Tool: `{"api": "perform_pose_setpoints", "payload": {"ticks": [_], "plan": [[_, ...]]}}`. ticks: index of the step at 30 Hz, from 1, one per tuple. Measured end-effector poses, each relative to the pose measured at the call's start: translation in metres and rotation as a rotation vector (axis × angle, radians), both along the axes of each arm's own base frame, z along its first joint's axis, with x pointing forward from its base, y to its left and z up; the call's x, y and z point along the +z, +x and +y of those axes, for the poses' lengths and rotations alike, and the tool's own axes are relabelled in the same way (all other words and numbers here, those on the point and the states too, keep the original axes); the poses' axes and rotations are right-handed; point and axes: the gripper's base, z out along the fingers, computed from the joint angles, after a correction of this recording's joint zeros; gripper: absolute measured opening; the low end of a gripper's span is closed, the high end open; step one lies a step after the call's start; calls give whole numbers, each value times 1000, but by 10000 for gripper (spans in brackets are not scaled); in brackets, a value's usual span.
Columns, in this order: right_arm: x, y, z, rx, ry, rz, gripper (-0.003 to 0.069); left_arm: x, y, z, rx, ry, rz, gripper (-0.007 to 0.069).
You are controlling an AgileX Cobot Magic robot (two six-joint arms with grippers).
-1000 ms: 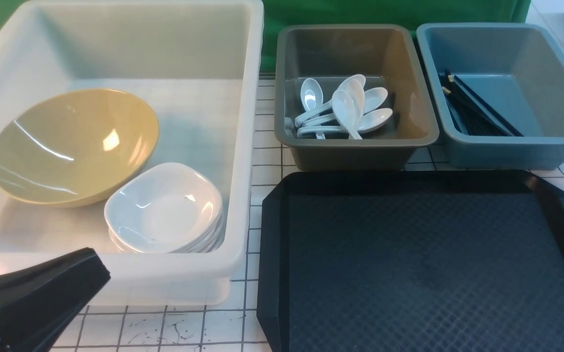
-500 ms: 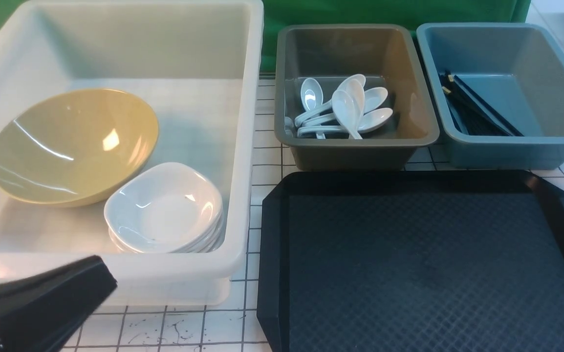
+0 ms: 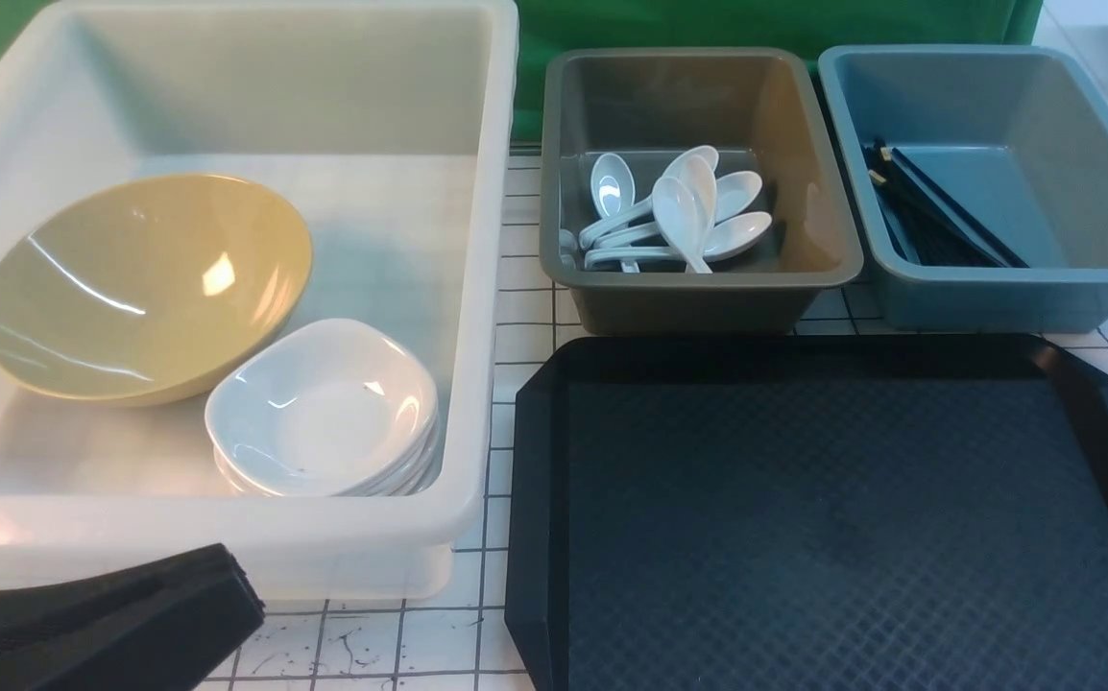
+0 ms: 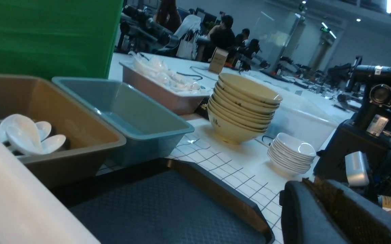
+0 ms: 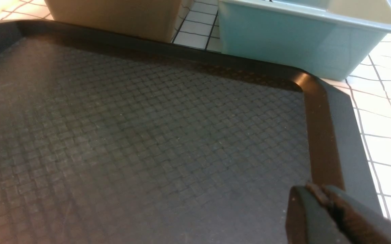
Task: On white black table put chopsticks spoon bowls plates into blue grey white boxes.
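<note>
My left gripper (image 3: 228, 585) sits at the table's near left corner, jaws pressed together, empty. My right gripper (image 5: 312, 193) is slightly open and empty above the black tray (image 3: 535, 480). On the left, yellow bowl (image 3: 146, 288) and plates (image 3: 324, 408) lie in the white box (image 3: 487, 288); at the far edge, spoons (image 3: 679, 216) in the grey box (image 3: 698, 288), chopsticks (image 3: 938, 216) in the blue box (image 3: 996, 288).

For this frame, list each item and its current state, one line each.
Large translucent white tub: holds bowl, dishes.
Mustard-yellow glossy bowl: tilted.
Small white square dishes: stacked.
Olive-grey tub: holds white ceramic spoons.
Grey-blue tub: holds black chopsticks.
Black textured tray: bare.
Right gripper: slightly open, empty.
</note>
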Motion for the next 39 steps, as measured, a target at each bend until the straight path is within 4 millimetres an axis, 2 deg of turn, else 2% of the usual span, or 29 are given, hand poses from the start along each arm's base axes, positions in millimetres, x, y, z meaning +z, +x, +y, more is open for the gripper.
{"api": "perform_pose_setpoints", "payload": {"ticks": [9,13,19,29,39], "plan": [[0,0,0,1,-2,0,61,0,0,0,-1,0,-3,-1],[0,0,0,1,-2,0,68,-9,4,0,47,0,26,-1],[0,0,0,1,-2,0,74,-25,13,10,234,-61,62,-1],[0,0,0,1,-2,0,83,-36,13,31,491,-197,85,-1],[0,0,0,1,-2,0,97,-37,15,37,606,-188,69,-1]]}}
